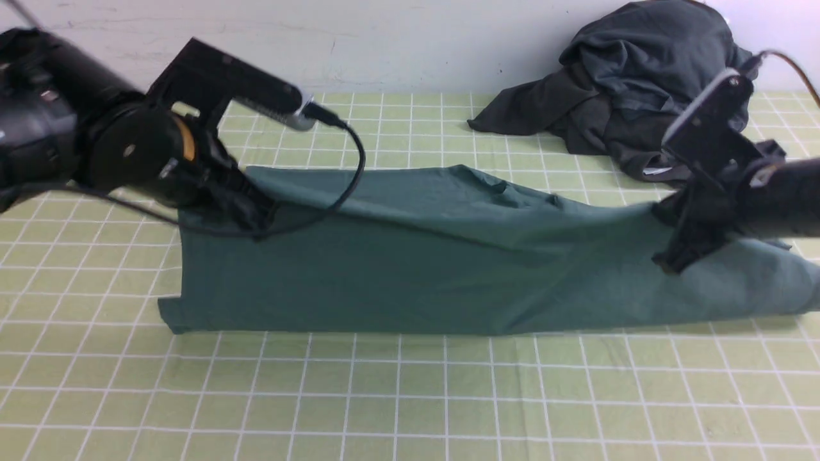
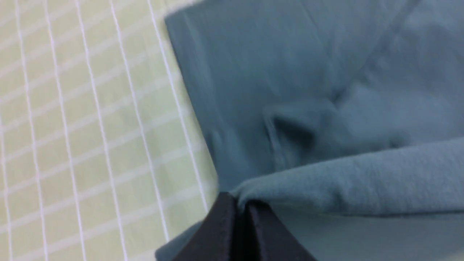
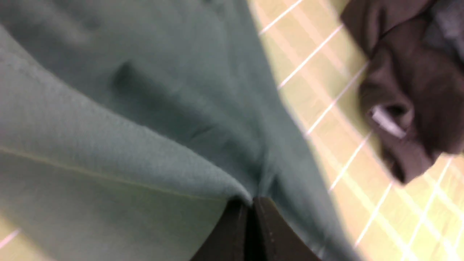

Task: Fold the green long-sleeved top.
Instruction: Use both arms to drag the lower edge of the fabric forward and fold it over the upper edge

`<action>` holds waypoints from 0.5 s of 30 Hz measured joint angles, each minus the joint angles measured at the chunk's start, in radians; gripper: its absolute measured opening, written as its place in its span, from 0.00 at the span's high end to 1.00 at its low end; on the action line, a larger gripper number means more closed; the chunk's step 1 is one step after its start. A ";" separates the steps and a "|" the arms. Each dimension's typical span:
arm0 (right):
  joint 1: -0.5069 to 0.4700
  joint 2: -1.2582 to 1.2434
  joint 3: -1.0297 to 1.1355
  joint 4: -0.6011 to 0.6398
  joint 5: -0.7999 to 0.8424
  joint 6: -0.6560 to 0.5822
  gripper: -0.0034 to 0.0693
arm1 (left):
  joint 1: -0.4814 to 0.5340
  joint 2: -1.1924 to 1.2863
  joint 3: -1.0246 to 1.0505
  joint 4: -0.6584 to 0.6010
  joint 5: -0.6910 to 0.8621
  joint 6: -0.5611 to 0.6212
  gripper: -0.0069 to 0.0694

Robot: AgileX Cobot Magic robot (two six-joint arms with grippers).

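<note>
The green long-sleeved top (image 1: 448,269) stretches across the middle of the checked table as a long band, its upper edge lifted and taut between the two arms. My left gripper (image 1: 253,221) is shut on the top's left upper edge; in the left wrist view the black fingers (image 2: 237,224) pinch a fold of the green cloth (image 2: 326,108). My right gripper (image 1: 672,256) is shut on the top's right upper edge; in the right wrist view its fingers (image 3: 253,232) pinch a fold of the cloth (image 3: 127,108).
A pile of dark grey clothing (image 1: 640,89) lies at the back right by the wall, also in the right wrist view (image 3: 409,79). The green-and-white checked cloth (image 1: 410,397) covers the table in front. A black cable (image 1: 349,166) hangs from the left arm.
</note>
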State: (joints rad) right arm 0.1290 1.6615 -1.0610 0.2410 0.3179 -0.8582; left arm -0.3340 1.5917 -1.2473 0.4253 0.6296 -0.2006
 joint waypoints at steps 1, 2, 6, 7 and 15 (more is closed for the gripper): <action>-0.005 0.073 -0.072 0.000 -0.002 0.001 0.96 | 0.018 0.086 -0.068 0.008 -0.006 -0.011 0.90; -0.006 0.083 -0.082 0.000 -0.002 0.002 0.96 | 0.021 0.086 -0.079 0.010 -0.006 -0.012 0.90; -0.010 0.273 -0.274 0.000 -0.001 0.003 0.96 | 0.076 0.339 -0.309 0.016 -0.003 -0.021 0.90; -0.010 0.363 -0.371 0.000 -0.001 0.003 0.96 | 0.099 0.464 -0.437 0.016 0.003 -0.027 0.90; -0.012 0.550 -0.587 -0.005 -0.001 0.014 0.81 | 0.140 0.809 -0.840 0.016 0.037 -0.029 0.70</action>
State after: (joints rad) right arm 0.1167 2.2116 -1.6478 0.2357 0.3166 -0.8444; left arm -0.1937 2.4006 -2.0875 0.4413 0.6668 -0.2298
